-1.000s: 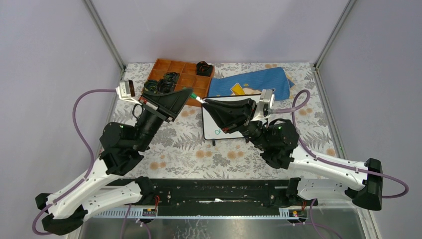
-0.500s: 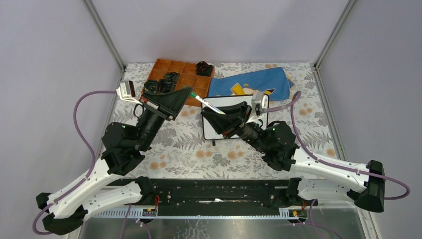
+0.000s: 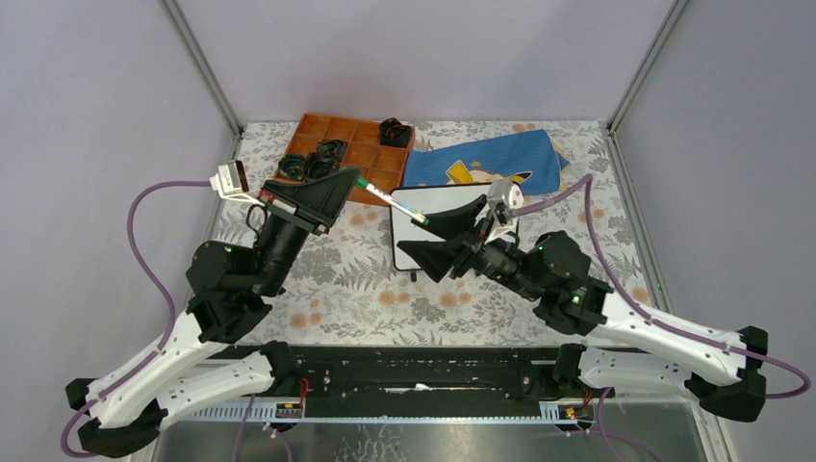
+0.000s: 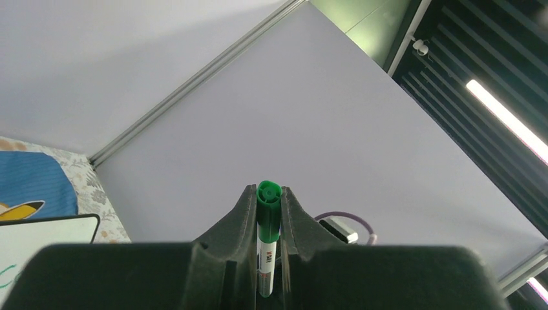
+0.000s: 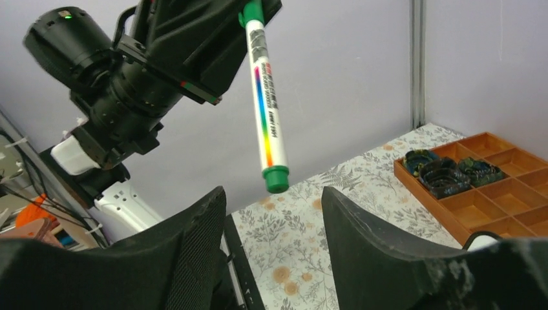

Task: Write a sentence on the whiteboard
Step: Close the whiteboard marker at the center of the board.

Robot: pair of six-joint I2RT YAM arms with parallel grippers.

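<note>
A green-and-white marker (image 3: 393,200) juts from my left gripper (image 3: 354,181), which is shut on its upper end above the table. The left wrist view shows the marker (image 4: 268,223) pinched between the fingers of the left gripper (image 4: 268,197). My right gripper (image 3: 416,239) hovers over the whiteboard (image 3: 438,197), open, with the marker's green end (image 5: 276,179) hanging free above the right gripper (image 5: 274,203). The whiteboard's corner (image 4: 45,236) carries a faint green stroke of the sentence at the picture's left edge; the rest is hidden.
An orange compartment tray (image 3: 358,135) with black parts stands at the back, also in the right wrist view (image 5: 481,194). A blue cloth (image 3: 491,159) lies behind the board. The table has a floral cover (image 3: 337,279).
My right gripper has opened, let go of the marker and drawn back toward the near side. The left gripper keeps the marker and has shifted slightly left.
</note>
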